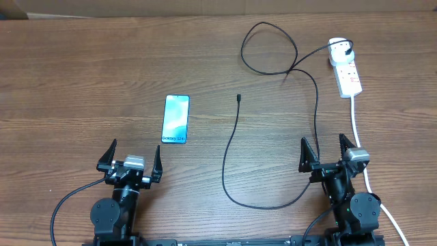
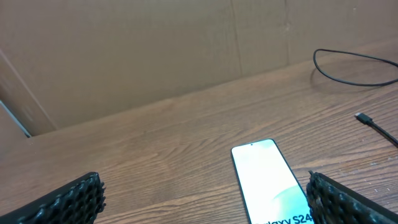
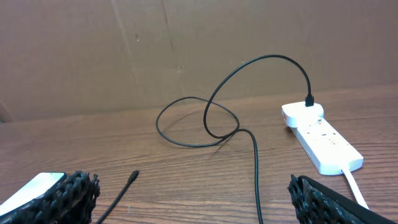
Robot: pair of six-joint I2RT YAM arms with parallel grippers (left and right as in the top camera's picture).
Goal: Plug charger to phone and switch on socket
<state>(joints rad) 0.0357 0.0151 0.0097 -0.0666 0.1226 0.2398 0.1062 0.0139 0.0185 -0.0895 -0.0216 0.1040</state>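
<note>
No step had begun. Left tool (image 1: 135,152) and right tool (image 1: 323,145) stood released, empty. Count: one phone (image 1: 175,119), one charger (image 1: 238,99), one socket (image 1: 347,74). The charger tip lay right of the phone, apart; the socket lay far right. The next move likely required grasping the tip and aligning it with the phone port.

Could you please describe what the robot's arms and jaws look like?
The left arm and right arm are black with round joints, a silver-grey block at each wrist and black cables trailing behind. Their jaws are black, pointed, with studded faces.
</note>
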